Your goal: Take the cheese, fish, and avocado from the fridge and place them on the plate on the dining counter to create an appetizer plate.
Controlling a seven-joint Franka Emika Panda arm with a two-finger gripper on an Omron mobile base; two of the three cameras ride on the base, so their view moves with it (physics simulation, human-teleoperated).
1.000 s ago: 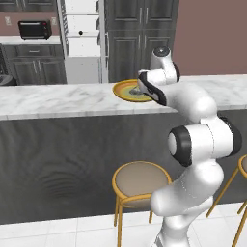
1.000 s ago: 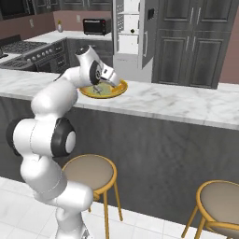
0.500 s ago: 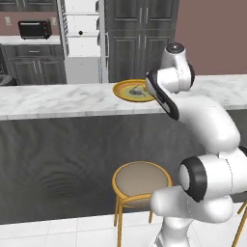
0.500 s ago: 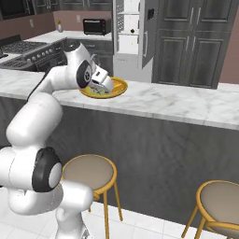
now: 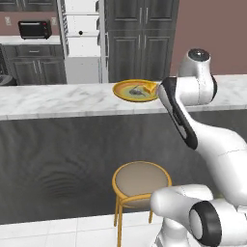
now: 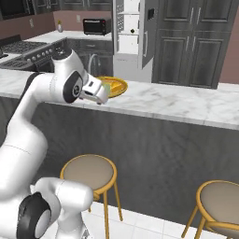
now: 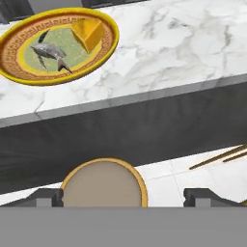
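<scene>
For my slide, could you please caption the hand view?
Grey fish and orange cheese wedge on round yellow plate, white marble counter.

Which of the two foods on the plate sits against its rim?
The cheese, a yellow-orange wedge, sits at the plate's patterned rim. The fish, grey-brown and slender, lies on the greenish centre instead.

Arm was bent at the elbow, wrist folded down – gripper point(image 7: 123, 195) hung empty, its two fingertips spread wide apart.
</scene>
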